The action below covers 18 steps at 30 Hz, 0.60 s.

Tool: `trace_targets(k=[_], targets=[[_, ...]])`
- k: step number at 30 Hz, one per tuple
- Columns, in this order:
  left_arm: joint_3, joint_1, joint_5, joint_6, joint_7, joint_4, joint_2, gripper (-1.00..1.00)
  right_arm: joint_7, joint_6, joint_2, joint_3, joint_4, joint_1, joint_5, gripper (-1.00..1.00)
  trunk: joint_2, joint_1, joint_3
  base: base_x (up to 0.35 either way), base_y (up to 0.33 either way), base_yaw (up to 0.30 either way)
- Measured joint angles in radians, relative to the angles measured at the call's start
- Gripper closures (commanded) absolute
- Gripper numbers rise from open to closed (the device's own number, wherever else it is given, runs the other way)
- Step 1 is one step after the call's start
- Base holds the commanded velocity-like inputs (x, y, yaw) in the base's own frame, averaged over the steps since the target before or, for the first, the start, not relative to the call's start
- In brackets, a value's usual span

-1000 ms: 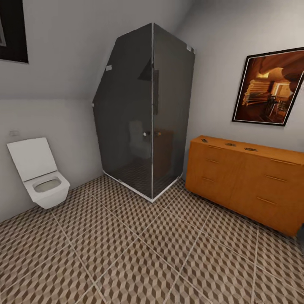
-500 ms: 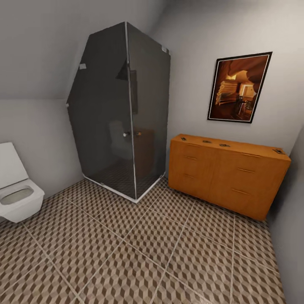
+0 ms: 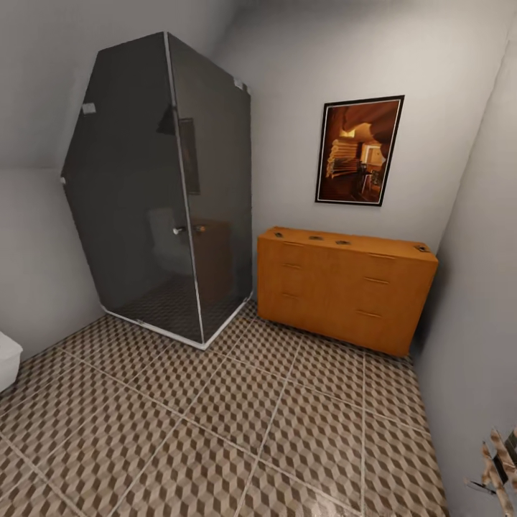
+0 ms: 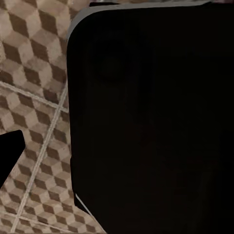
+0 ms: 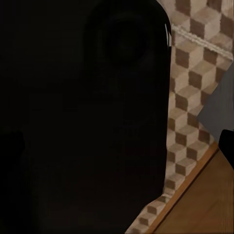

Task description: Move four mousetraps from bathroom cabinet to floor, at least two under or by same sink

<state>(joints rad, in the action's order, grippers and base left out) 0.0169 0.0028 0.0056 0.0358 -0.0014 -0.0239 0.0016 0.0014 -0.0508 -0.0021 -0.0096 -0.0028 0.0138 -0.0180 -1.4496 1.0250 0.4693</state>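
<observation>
The four mousetraps lie as small dark specks on top of the cabinet, three spaced along its left half and one at its far right corner, the chest standing against the back wall between the dark glass shower and the right-hand wall, under a framed picture. The step in hand looks like the approach, with a wide stretch of bathroom floor between robot and chest. Both wrist views are mostly blocked by a dark body, so I cannot tell how either pincer stands; next comes closing in and raising an arm to the top.
</observation>
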Motion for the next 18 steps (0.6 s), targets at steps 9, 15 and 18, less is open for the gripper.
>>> trace_targets(k=[9, 15, 18], targets=[[0.000, 0.000, 0.000, 0.028, 0.003, 0.000, 0.000, -1.00, 0.000, 0.000, -0.001, 0.000, 0.000, 0.000, 0.000, -1.00, 0.000, 0.000, 0.000, 0.000, 0.000, -0.297], [0.000, 0.000, 0.000, 0.032, 0.004, 0.000, 0.000, -1.00, 0.000, 0.000, 0.000, 0.001, 0.000, 0.000, 0.000, -1.00, 0.000, 0.000, 0.000, 0.000, 0.000, -0.287], [0.000, 0.000, 0.000, 0.032, 0.004, 0.000, 0.000, -1.00, 0.000, 0.000, 0.000, 0.001, 0.000, 0.000, 0.000, -1.00, 0.000, 0.000, 0.000, 0.002, 0.000, -0.173]])
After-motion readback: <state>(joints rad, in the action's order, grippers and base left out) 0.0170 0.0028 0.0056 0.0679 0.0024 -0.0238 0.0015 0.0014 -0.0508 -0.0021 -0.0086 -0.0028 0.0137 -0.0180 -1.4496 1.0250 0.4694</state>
